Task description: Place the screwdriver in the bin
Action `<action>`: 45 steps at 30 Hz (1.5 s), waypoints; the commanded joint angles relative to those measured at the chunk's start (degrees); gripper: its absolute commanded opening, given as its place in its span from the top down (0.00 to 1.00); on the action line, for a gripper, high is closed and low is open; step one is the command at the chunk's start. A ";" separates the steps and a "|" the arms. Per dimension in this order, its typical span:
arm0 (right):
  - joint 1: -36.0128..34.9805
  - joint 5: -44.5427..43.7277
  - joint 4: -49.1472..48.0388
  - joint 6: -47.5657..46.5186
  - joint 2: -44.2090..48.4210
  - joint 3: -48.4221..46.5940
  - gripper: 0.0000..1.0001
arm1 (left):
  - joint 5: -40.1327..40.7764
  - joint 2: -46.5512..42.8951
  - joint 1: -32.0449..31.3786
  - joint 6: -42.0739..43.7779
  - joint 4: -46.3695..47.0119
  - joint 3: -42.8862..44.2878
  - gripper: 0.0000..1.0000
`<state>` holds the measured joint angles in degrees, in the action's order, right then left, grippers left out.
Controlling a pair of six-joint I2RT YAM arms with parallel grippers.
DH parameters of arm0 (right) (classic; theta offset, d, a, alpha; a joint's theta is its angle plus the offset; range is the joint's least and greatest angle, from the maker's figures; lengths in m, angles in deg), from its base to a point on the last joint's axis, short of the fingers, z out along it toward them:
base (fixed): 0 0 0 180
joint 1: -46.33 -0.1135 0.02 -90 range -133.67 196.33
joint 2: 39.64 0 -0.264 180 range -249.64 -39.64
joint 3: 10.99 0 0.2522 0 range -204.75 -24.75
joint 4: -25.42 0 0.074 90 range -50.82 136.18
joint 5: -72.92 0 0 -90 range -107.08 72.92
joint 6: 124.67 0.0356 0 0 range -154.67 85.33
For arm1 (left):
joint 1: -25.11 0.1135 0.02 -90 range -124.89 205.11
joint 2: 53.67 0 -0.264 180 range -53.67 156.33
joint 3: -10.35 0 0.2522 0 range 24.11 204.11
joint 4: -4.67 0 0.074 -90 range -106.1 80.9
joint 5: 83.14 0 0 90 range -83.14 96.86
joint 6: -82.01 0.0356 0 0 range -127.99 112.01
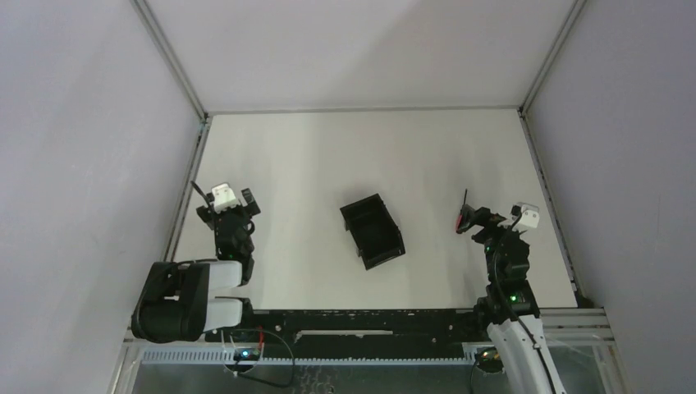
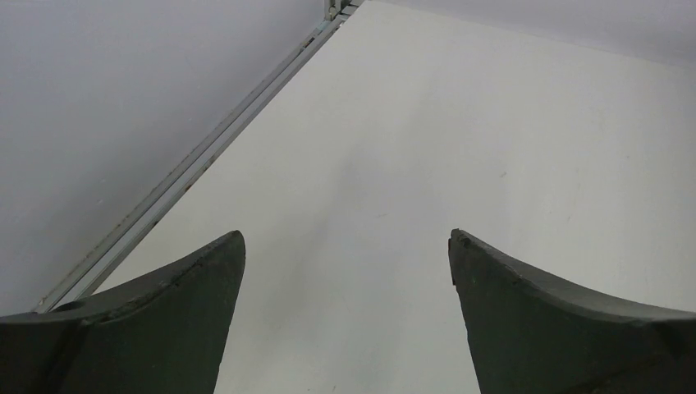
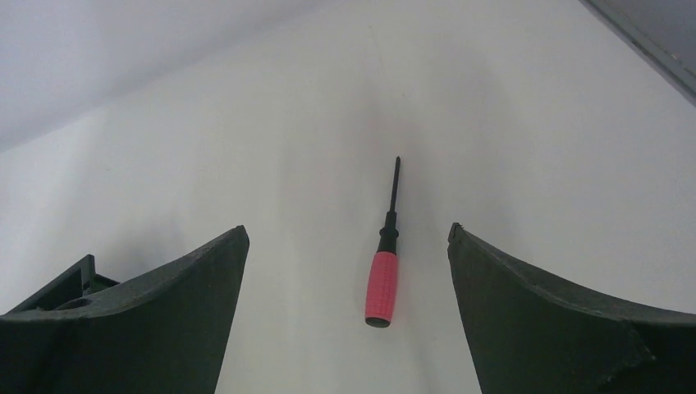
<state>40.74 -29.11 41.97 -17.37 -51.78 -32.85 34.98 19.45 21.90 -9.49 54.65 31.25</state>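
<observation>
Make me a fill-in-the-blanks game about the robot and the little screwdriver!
The screwdriver has a ____ handle.
The bin is coloured ____.
The right gripper, facing the screwdriver, is ____.
The screwdriver lies ____ the bin.
Missing words: red; black; open; outside.

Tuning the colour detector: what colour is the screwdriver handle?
The screwdriver handle is red, shaft black; right wrist view shows it best.
</observation>
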 commanded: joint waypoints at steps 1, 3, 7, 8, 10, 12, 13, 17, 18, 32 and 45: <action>0.31 0.43 -0.03 0.56 -3.71 -7.24 0.00 | -0.61 -0.26 0.35 0.27 0.80 2.53 0.02; 0.39 -0.02 2.65 0.27 -9.58 -12.86 0.00 | -0.61 -0.26 0.38 0.28 0.83 2.45 0.02; 1.58 -0.69 15.54 -0.27 -27.15 -29.19 0.00 | -0.65 -0.26 0.35 0.27 0.85 2.52 0.02; 2.01 -0.45 19.02 -0.27 -31.78 -33.51 0.00 | -0.66 -0.27 0.34 0.27 0.92 2.49 0.02; 2.94 1.45 25.75 -1.22 -42.02 -41.61 0.01 | -0.68 -0.29 0.32 0.22 0.92 2.47 0.02; 3.84 3.52 32.01 -2.16 -52.13 -48.80 0.03 | -0.68 -0.26 0.38 0.22 0.92 2.45 0.02; 4.39 4.77 34.70 -2.53 -56.77 -51.73 0.05 | -0.66 -0.26 0.31 0.24 0.88 2.49 0.02; 6.64 9.40 38.97 -3.77 -72.64 -58.03 0.18 | -0.70 -0.26 0.39 0.27 0.93 2.49 0.02; 6.93 10.44 38.95 -3.70 -75.17 -58.19 0.20 | -0.70 -0.26 0.38 0.27 0.94 2.47 0.02; 6.73 13.28 38.82 -5.02 -92.20 -56.28 0.77 | -0.70 -0.26 0.38 0.27 0.94 2.46 0.02; -8.71 0.52 59.36 -10.88 -75.87 -76.45 1.00 | -0.70 -0.26 0.41 0.32 0.92 2.46 0.02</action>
<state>39.06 -24.48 94.53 -24.76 -136.72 -102.59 34.94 19.45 21.90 -9.49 54.63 31.25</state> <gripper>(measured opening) 0.038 0.985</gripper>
